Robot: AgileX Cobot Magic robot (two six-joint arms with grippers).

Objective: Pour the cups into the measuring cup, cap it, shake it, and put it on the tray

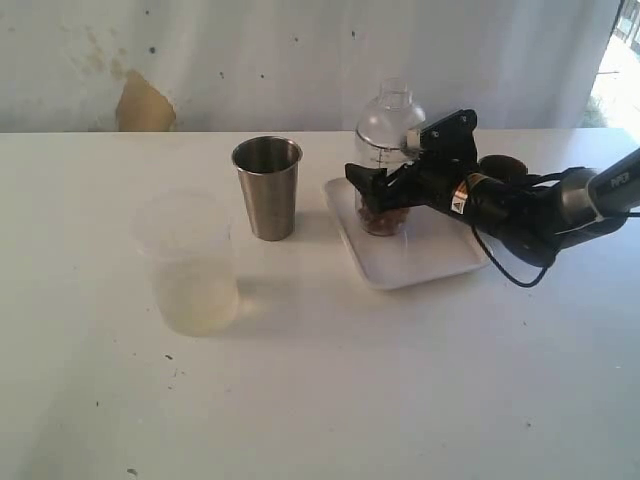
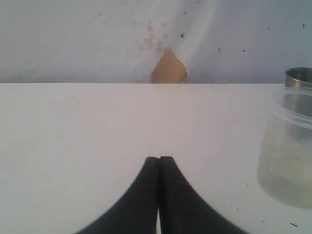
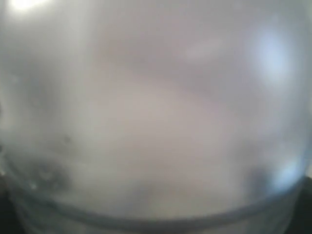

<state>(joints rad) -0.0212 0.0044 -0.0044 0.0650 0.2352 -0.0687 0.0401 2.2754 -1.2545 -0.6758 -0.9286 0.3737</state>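
The measuring cup (image 1: 379, 216) stands upright on the white tray (image 1: 440, 262), towards the tray's far left part, with a clear domed lid (image 1: 392, 112) on top and a low layer of brownish stuff at its bottom. The right end effector (image 1: 382, 170) reaches in from the right and has its fingers spread wide around the cup, one on the near side and the other behind it. Whether they actually press on the plastic cannot be told from the exterior view. The right wrist view is no help, since blurred clear plastic fills it. Behind the right arm a dark brown cup (image 1: 502, 165) shows only in part, sitting on the tabletop (image 1: 330, 390) just off the tray's far right corner. The steel tumbler (image 1: 267, 190) stands upright on the tabletop just left of the tray, apart from it. Further left and nearer the camera is a faint see-through cup (image 1: 190, 270) with a little pale liquid in it (no scale marks can be made out on its side). The left end effector (image 2: 159, 168) shows only in its own wrist view, its two black fingers pressed together with nothing between them, well above bare tabletop, with the see-through cup and the steel tumbler off to one side. A tan patch (image 1: 145, 105) marks the white wall behind.
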